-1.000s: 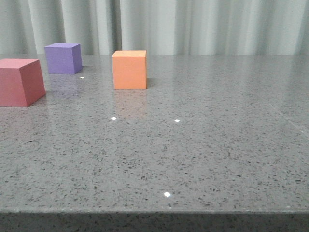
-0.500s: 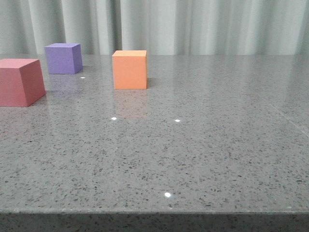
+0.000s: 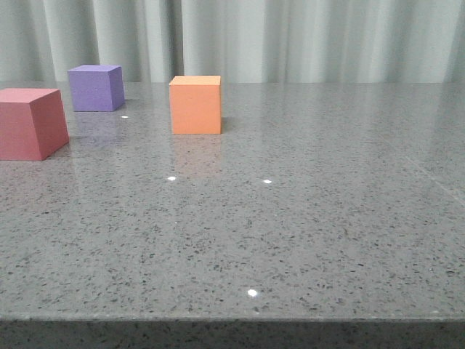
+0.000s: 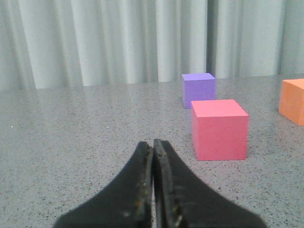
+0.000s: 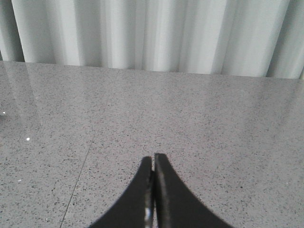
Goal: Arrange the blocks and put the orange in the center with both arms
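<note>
The orange cube stands on the grey table, left of centre toward the back. The purple cube stands further back and left. The red/pink cube is nearest, at the left edge of the front view. No arm shows in the front view. In the left wrist view my left gripper is shut and empty, short of the red/pink cube, with the purple cube behind it and the orange cube at the edge. My right gripper is shut and empty over bare table.
The speckled grey stone table has its front edge along the bottom of the front view. A pale pleated curtain hangs behind it. A thin seam runs across the tabletop in the right wrist view.
</note>
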